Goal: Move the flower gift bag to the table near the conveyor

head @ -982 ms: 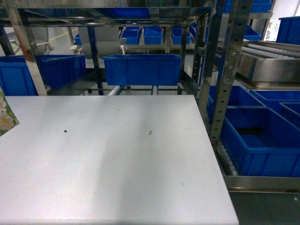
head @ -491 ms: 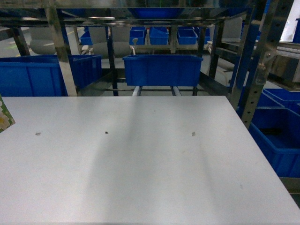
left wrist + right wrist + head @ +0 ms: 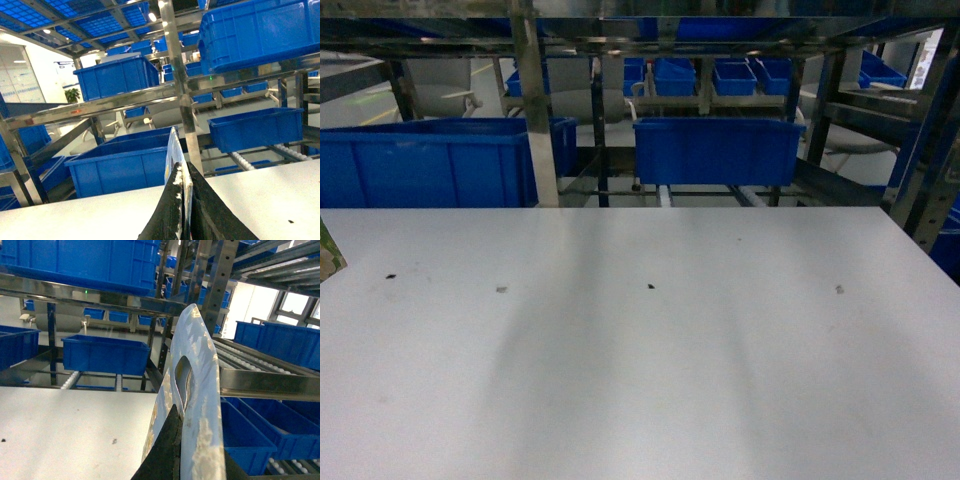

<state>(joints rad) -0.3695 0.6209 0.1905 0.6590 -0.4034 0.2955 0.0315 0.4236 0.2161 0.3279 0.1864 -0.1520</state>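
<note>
In the right wrist view we see our right gripper (image 3: 180, 452) closed, its dark fingers (image 3: 167, 450) pinched onto the lower edge of the flower gift bag (image 3: 197, 390), which stands upright and edge-on to the camera, its pale, glossy face showing faint flower print and the cut-out handle hole near the middle. The bag is held above the table (image 3: 65, 430), whose white-grey top spreads toward 9 o'clock with a couple of dark specks on it. Toward 3 o'clock of the bag the conveyor (image 3: 260, 370) slopes past with its rows of small white rollers, and blue bins (image 3: 107, 355) sit on the steel racking (image 3: 210, 285) behind. In the left wrist view our left gripper (image 3: 186, 210) is also closed, the two dark fingers (image 3: 167, 215) meeting on a thin, upright printed sheet or bag edge (image 3: 172, 155) that rises between them; we cannot tell whether it is the same kind of bag. From the head view neither gripper shows; only a small sliver of green-and-white print (image 3: 328, 255) pokes in at 9 o'clock, over the table's edge, and whether it touches the tabletop we cannot tell. Beyond the table's far edge stand more blue bins on the rack.
</note>
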